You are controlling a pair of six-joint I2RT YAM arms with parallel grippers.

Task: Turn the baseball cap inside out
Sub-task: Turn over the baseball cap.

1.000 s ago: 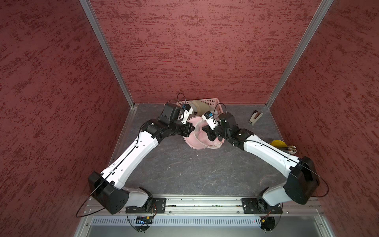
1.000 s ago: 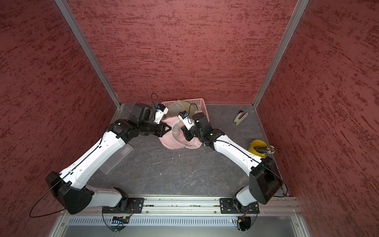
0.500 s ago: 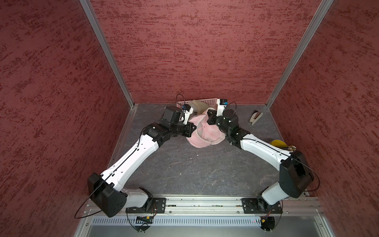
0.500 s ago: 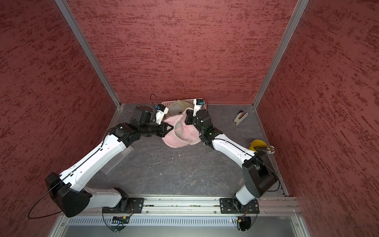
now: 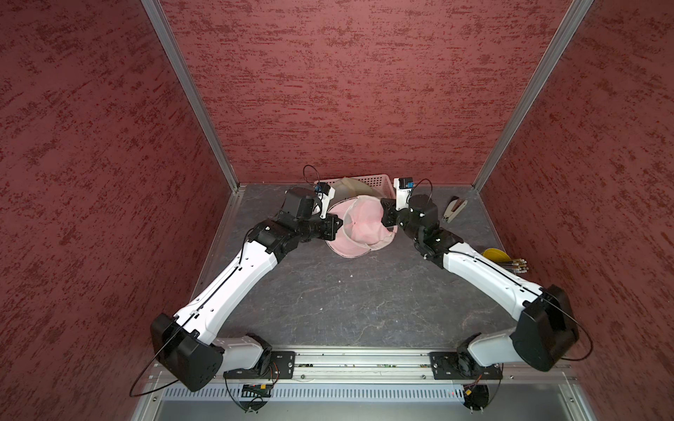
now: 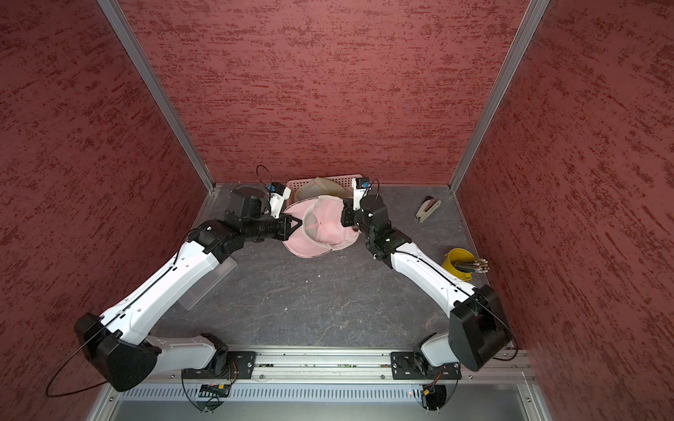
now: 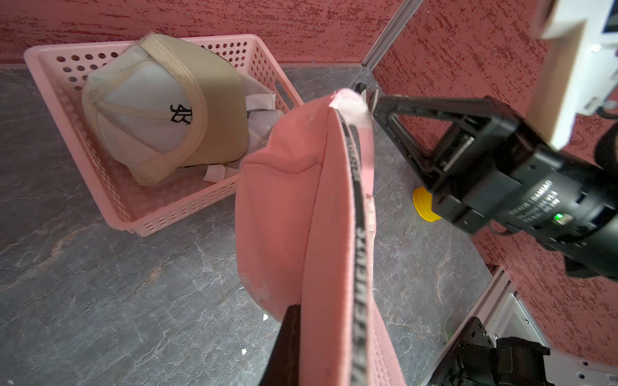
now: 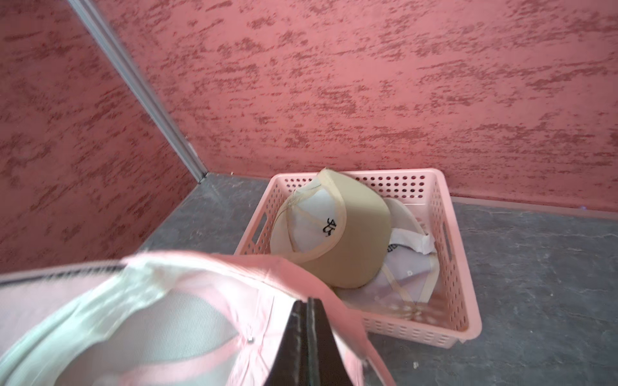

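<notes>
Before pink perforated plastic basket [image 5: 381, 180], your left gripper [image 5: 342, 223] and right gripper [image 5: 383, 219] each pinch opposite rim edges of pink fabric baseball cap [image 5: 364, 231].

The light comes soft and even from above in both top views. The red walls [image 5: 346, 91] look bright, and the grey floor [image 5: 346, 310] shows only faint shadows under the arms [image 5: 237, 280]. There is no hard glare, just a dull sheen on the metal rail [image 5: 364, 359] along the lower edge of the frame. The wall posts [image 5: 189, 91] lean outward toward the upper corners, a wide-lens stretch. In the right wrist view the pink cap [image 8: 167, 317] is smeared and out of focus up close, while the basket [image 8: 401, 327] beyond it looks sharper. The left wrist view is crisper, though a white mount [image 7: 575, 67] is blurred.
</notes>
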